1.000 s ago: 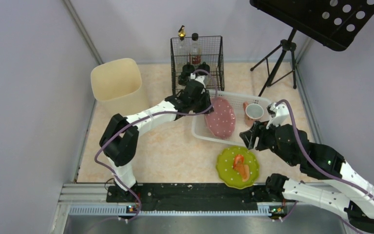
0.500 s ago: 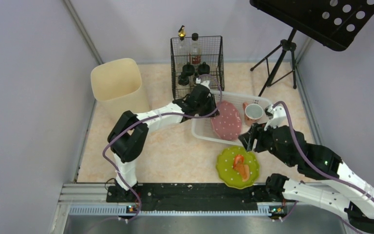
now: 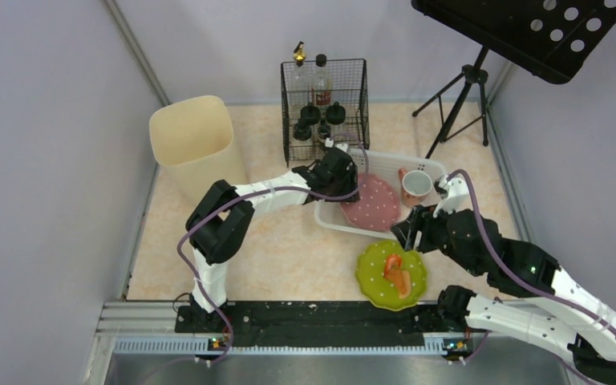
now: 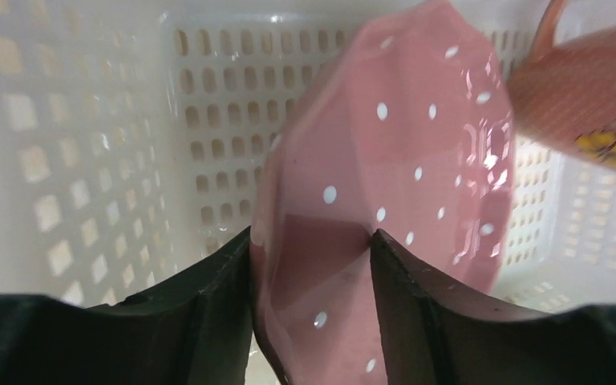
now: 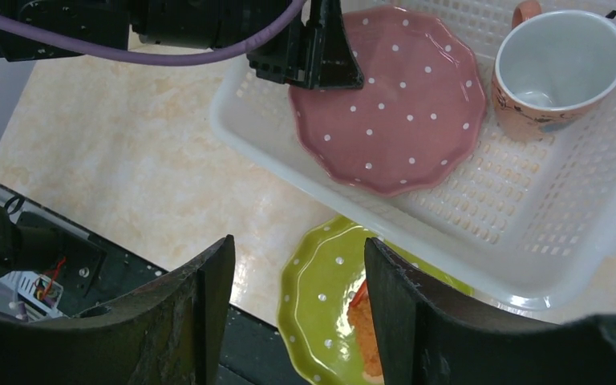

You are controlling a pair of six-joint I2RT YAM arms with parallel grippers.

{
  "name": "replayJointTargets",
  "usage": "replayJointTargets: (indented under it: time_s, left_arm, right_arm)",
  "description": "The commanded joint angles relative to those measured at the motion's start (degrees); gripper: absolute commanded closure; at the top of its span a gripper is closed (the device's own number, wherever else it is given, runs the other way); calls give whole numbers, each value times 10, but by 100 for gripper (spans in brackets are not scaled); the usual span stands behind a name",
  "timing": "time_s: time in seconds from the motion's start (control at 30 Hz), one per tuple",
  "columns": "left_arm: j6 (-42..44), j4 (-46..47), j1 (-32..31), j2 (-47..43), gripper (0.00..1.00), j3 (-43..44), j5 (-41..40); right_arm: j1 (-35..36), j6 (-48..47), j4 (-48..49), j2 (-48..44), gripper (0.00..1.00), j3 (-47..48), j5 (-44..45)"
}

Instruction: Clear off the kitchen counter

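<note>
Pink plate (image 5: pixel 385 112) and mug (image 5: pixel 557 60) sit in the basket (image 5: pixel 537 269), left gripper (image 4: pixel 311 237) at the plate's rim, grip impossible to tell; right gripper (image 5: pixel 298 249) hangs open by the green plate (image 5: pixel 321 313) left on the kitchen counter (image 5: pixel 128 152).

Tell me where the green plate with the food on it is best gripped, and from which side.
Probably its left rim, from above and the left. The green plate lies flat on the kitchen counter, so only its edge offers a pinch; the food sits centre-right, and the white basket crowds the far edge.
</note>
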Motion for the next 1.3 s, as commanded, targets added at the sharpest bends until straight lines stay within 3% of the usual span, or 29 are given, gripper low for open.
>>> replayJointTargets:
  time_s: [0.0, 0.2, 0.3, 0.63, 0.87, 1.07, 1.27]
  left_arm:
    - [26, -80, -3, 9, 41, 6, -51]
    - [32, -109, -4, 17, 25, 17, -68]
    - [38, -136, -7, 18, 22, 33, -84]
    - [57, -228, -29, 1, 20, 105, -168]
    - [66, -239, -34, -63, 20, 125, -168]
    - [71, -219, -41, -155, 22, 85, -138]
    - [64, -176, -50, -256, 24, 8, -83]
  right_arm:
    - [-4, 2, 25, -4, 40, -6, -10]
    - [-4, 3, 26, -4, 40, -10, -12]
    - [-4, 5, 27, -4, 40, -13, -13]
    - [-4, 9, 25, -4, 40, -16, -10]
    - [-4, 35, -22, -2, 39, -17, 16]
    - [-4, 59, -75, 1, 39, -23, 8]
    - [-4, 58, -55, 60, 48, -56, -102]
